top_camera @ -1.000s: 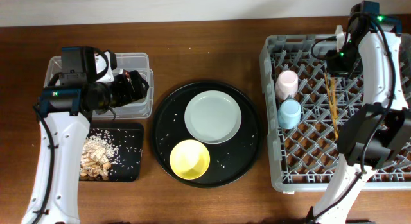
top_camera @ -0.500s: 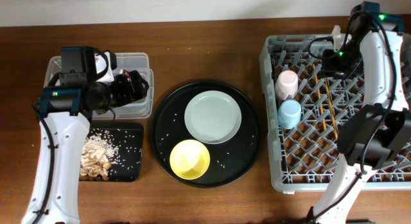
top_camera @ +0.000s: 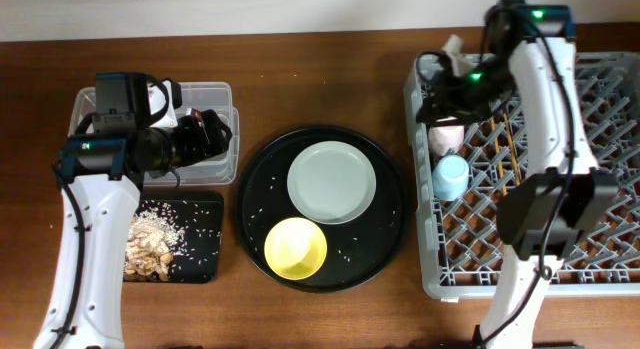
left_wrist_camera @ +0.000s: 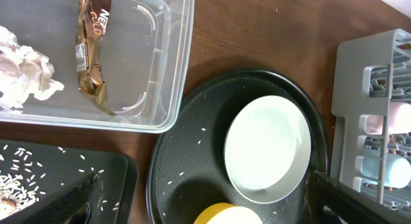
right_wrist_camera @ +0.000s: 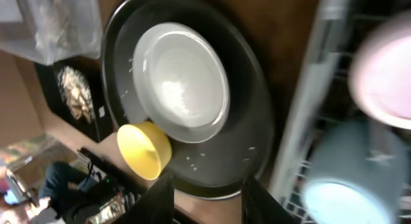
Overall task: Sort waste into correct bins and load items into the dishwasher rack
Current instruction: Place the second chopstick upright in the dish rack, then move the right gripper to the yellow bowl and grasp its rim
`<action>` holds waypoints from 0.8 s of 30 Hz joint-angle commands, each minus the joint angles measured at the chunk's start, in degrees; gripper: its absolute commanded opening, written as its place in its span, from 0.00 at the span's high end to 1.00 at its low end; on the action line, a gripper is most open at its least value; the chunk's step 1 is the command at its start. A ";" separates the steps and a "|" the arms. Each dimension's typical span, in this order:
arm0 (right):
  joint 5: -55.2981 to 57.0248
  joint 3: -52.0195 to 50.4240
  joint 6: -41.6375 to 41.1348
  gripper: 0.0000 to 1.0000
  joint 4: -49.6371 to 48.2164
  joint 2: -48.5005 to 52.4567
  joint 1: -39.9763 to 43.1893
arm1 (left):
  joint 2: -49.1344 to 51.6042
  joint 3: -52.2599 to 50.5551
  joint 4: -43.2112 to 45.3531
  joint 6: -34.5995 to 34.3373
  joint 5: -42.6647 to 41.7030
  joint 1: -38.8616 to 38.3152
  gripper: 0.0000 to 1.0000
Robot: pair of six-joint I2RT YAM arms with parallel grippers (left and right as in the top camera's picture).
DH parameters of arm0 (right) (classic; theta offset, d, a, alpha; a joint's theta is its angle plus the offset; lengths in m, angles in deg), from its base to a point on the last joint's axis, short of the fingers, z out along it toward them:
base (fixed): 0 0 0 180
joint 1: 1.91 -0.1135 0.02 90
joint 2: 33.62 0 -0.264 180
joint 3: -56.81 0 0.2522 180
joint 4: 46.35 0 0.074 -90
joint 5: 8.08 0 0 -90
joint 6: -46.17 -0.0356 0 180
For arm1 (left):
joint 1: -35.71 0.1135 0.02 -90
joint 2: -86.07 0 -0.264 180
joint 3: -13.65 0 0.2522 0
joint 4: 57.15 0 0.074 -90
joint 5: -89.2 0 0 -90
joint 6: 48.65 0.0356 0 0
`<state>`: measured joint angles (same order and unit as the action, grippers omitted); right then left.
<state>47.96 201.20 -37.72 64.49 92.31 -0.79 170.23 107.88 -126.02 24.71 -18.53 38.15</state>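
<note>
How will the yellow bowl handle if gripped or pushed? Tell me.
The yellow bowl looks like rigid plastic: probably stiff and light. Its smooth rounded wall may slip from a pinch. Upright on the round black tray, a push would likely slide it.

This looks like a robotics lab staged as a kitchen: the left arm and right arm, 2 white robots, stand at a wooden table by a pale wall, with a grey dishwasher rack and a round black tray.
</note>
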 commanded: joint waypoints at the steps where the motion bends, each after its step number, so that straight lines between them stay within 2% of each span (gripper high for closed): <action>1: 1.33 0.79 -1.31 0.67 0.28 -7.74 -5.77 | 0.35 -0.28 -0.09 0.48 0.17 0.20 0.01; 6: 14.75 0.79 -7.34 0.66 0.28 -14.97 -16.50 | 0.35 -0.28 -0.09 0.46 0.17 0.20 0.01; 12: 15.17 0.48 -9.09 0.66 0.28 -18.82 -25.20 | 0.35 -0.28 -0.09 0.46 0.17 0.20 0.01; 17: 15.19 -3.72 -9.88 0.70 0.28 -19.15 -27.87 | 0.35 -0.28 -0.09 0.48 0.20 0.20 0.01; 24: 17.84 -18.86 -9.84 0.71 0.26 -27.87 -28.50 | 0.35 -0.28 -0.09 0.46 0.17 0.20 0.01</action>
<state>63.70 187.30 -47.03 64.25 71.40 -28.92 170.23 107.88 -126.04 24.71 -18.51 38.15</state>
